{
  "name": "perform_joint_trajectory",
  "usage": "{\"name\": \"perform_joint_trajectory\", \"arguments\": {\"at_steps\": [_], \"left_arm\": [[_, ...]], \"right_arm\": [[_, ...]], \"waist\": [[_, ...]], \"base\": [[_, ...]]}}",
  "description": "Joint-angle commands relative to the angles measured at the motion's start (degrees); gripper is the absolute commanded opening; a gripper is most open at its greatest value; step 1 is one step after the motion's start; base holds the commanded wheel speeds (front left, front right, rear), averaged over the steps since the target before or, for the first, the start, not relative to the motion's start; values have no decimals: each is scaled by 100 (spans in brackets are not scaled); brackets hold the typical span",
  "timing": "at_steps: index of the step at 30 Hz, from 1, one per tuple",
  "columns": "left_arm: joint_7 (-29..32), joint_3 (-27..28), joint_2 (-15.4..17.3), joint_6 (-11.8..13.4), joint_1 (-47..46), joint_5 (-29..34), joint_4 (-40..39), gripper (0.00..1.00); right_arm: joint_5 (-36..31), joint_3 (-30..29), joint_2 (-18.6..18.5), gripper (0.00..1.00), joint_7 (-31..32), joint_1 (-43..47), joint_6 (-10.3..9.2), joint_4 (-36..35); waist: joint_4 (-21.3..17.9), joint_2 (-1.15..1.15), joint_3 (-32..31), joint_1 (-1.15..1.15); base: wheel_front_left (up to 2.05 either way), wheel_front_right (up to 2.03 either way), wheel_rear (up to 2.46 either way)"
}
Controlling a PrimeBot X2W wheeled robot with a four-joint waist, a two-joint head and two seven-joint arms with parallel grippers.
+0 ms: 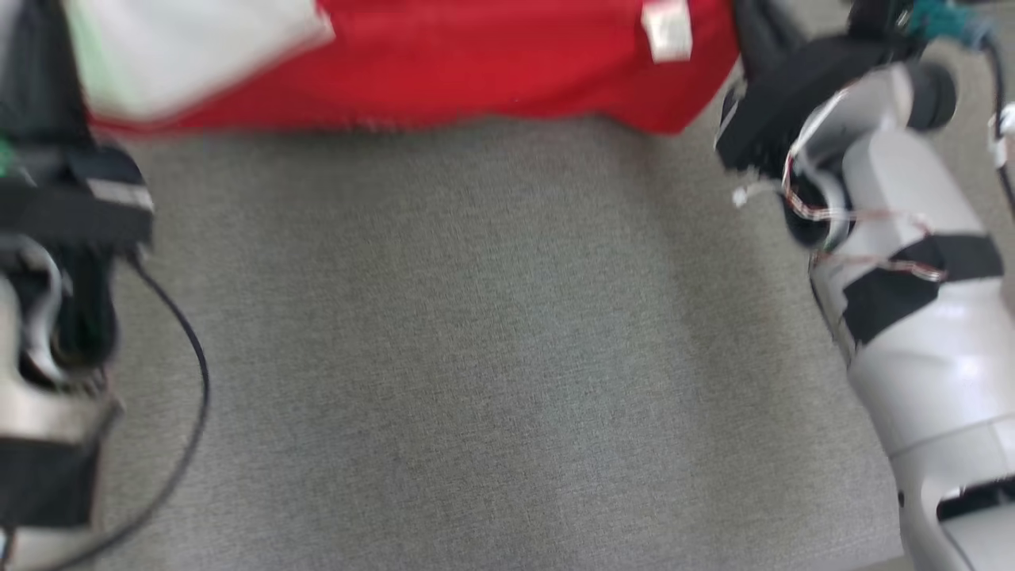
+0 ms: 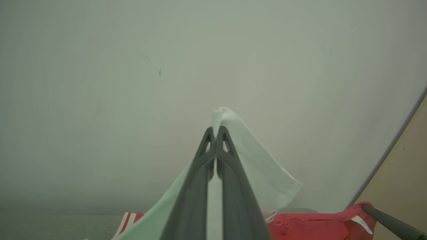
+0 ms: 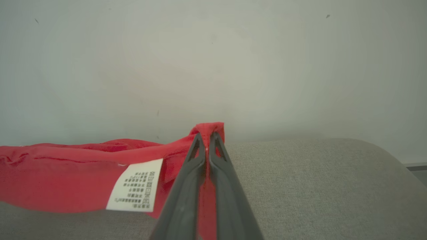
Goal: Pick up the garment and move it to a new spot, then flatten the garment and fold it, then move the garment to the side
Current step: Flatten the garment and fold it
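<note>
The garment (image 1: 476, 71) is red with a white and pale-green panel and a white care label (image 1: 666, 28). It stretches across the top of the head view, hanging above the grey cushion (image 1: 476, 357). My left gripper (image 2: 215, 130) is shut on a white corner of the garment (image 2: 257, 166), which pokes up past the fingertips. My right gripper (image 3: 206, 137) is shut on a red corner of the garment (image 3: 66, 173), with the care label (image 3: 136, 190) just left of the fingers. In the head view my left arm (image 1: 55, 238) is at the left edge and my right arm (image 1: 912, 277) at the right.
The grey fabric cushion spreads below the garment. A black cable (image 1: 194, 357) loops over it by my left arm. A pale wall (image 2: 166, 66) stands behind. A dark finger (image 2: 393, 226) touches the red cloth at the lower right of the left wrist view.
</note>
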Motion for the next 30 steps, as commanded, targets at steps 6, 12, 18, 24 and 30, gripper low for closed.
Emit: {"name": "perform_joint_trajectory", "arguments": {"at_steps": [6, 12, 18, 24, 30], "left_arm": [[504, -197, 38, 13, 1377, -479, -240, 0], [868, -420, -70, 12, 2744, -1093, -557, 0], [964, -843, -136, 9, 3846, -1555, -860, 0], [764, -1073, -218, 8, 4731, -1840, -866, 0], [735, -1282, -158, 7, 5418, -2113, -888, 0]], "right_arm": [[422, 210, -93, 0, 501, 816, -15, 61], [507, 110, -239, 0, 643, 1567, -15, 128], [428, -378, -356, 0, 336, 2506, -15, 83], [252, -838, -266, 0, 164, 3555, -15, -117], [-124, -1293, -172, 0, 336, 4378, -15, -469]], "waist": [[98, 0, -729, 1], [227, 0, -1321, 1], [402, 0, -1776, 1], [458, 0, -2068, 1], [473, 0, -2217, 1]], "base": [[0, 0, 0], [0, 0, 0], [0, 0, 0], [0, 0, 0], [0, 0, 0]]}}
